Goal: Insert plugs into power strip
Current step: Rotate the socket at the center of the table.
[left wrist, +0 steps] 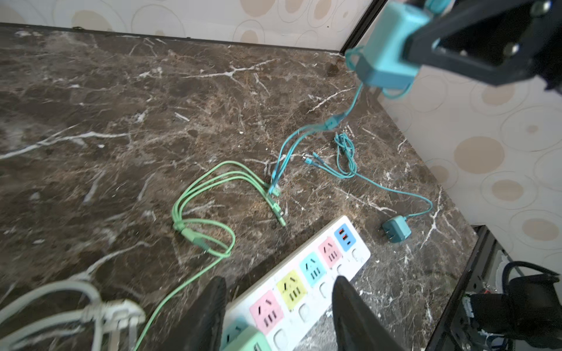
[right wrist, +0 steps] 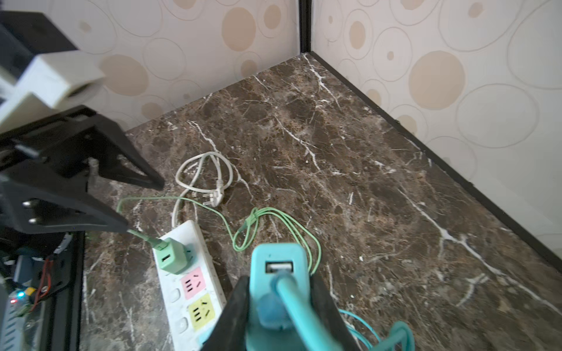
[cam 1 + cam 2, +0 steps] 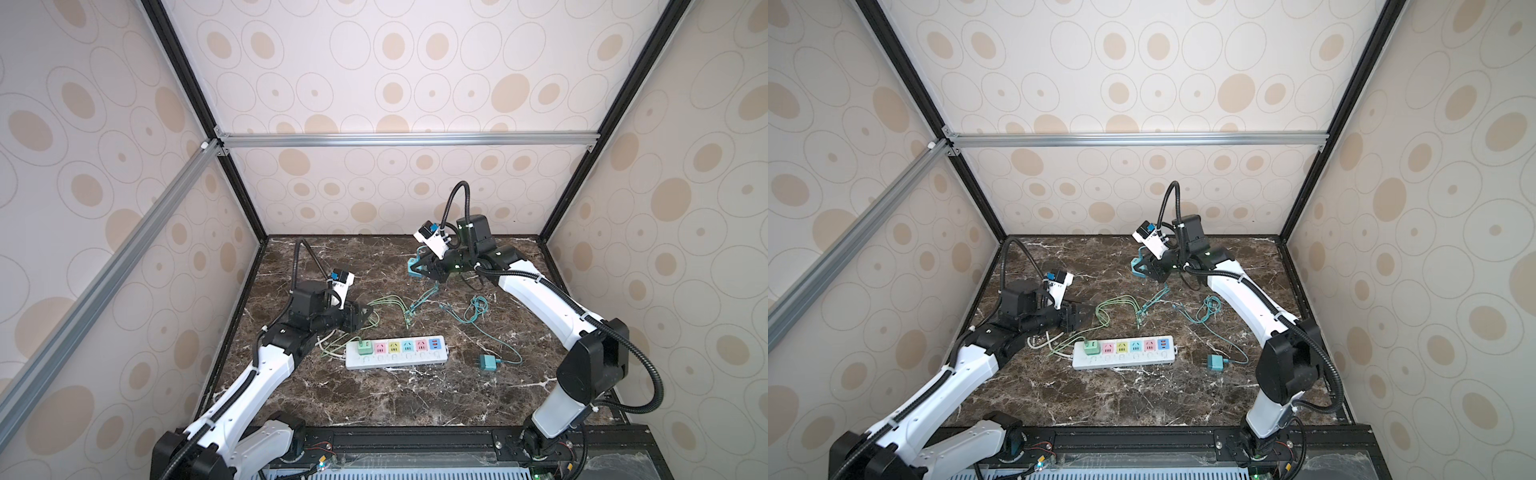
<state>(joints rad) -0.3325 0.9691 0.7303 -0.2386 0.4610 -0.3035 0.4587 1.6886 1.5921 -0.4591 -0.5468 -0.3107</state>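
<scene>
So the mint plug (image 3: 365,346) is seated in the power strip (image 3: 397,352), the two teal ones aren't.

The strip lies flat on the table (image 3: 374,399), long axis running left to right, sockets facing up, USB panel at the right end. The mint one sits in the leftmost socket with its cable going off to the left. The left gripper (image 1: 279,279) hovers near that end, jaws apart, nothing in them. The right gripper (image 3: 420,268) is clamped on a teal plug (image 2: 275,267) held up over the back of the table, USB port facing the wrist; can't tell where its prongs point. The other teal plug (image 3: 488,363) lies on its side just off the strip's right end, prongs toward the strip, cable trailing right.
</scene>
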